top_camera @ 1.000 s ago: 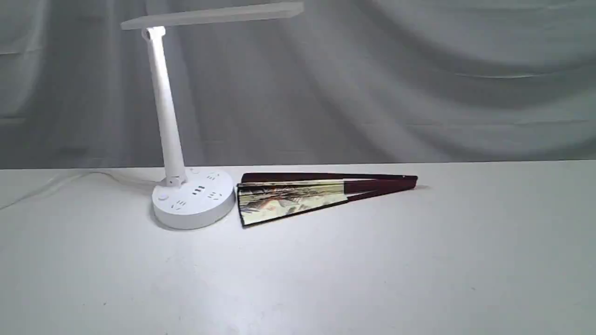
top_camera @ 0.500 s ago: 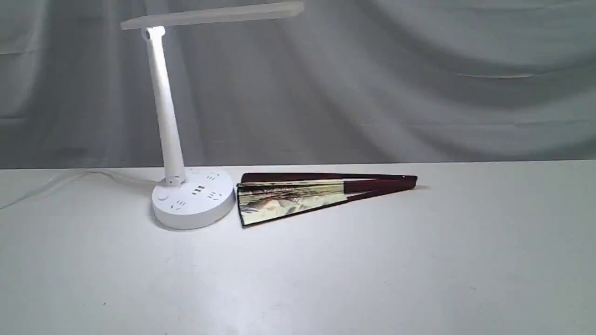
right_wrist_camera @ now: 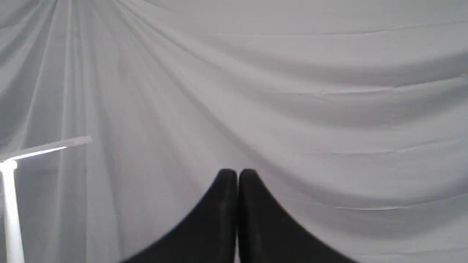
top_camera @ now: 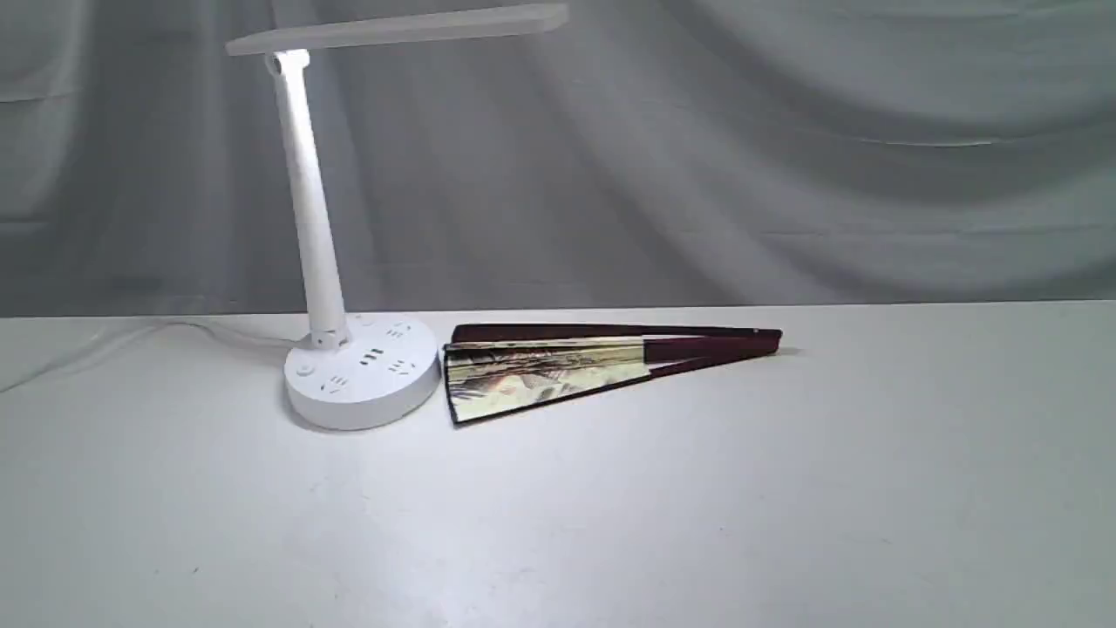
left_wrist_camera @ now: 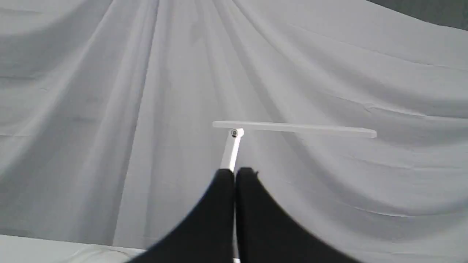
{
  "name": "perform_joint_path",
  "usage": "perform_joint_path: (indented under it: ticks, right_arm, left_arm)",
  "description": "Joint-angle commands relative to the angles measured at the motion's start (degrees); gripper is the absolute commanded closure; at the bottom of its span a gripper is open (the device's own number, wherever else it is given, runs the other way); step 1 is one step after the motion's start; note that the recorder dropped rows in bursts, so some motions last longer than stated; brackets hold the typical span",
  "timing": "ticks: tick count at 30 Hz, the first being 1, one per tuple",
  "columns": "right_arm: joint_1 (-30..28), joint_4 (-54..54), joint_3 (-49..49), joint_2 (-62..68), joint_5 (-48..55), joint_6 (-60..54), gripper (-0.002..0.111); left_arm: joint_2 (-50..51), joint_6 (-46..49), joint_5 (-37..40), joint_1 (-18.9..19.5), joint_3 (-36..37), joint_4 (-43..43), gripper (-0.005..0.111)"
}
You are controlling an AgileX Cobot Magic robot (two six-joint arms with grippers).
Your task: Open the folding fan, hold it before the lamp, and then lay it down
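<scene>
The folding fan lies on the white table, only slightly spread, its painted cream leaf toward the lamp and its maroon ribs meeting at the right. The white lamp stands just left of it, round base touching close to the fan's wide end, bar head high above. Neither arm appears in the exterior view. My left gripper is shut and empty, with the lamp far beyond its black fingers. My right gripper is also shut and empty, the lamp at that view's edge.
A grey draped cloth hangs as a backdrop behind the table. A thin white cord runs from the lamp base off to the left along the table's back edge.
</scene>
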Motion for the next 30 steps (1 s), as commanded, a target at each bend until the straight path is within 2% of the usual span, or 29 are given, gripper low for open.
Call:
perform_joint_path:
  ticks: [1,7,15,24,30]
  right_arm:
    - [-0.5,0.2,-4.9,2.8,4.5,0.2,0.108]
    - [-0.5,0.4,-13.8,12.5,11.1,0.2,0.108]
    - [-0.5,-0.3,-21.1,26.4,17.5,-0.1,0.108]
    - [-0.4,-0.3,-21.1,39.3,13.5,0.0,0.108]
    - [-0.4,-0.3,-22.3,48.5,8.4,-3.0,0.108]
  left_arm:
    - [0.3,1.5,5.1,0.0,-4.1,0.5,0.107]
    - [7.5,2.8,7.2,0.0,-7.8,0.8,0.107]
    - [18.8,2.8,2.5,0.0,-8.6,1.0,0.107]
    - [34.6,2.8,-1.0,0.0,-10.0,1.0,0.107]
    - [48.8,2.8,-0.6,0.0,-15.6,1.0,0.107]
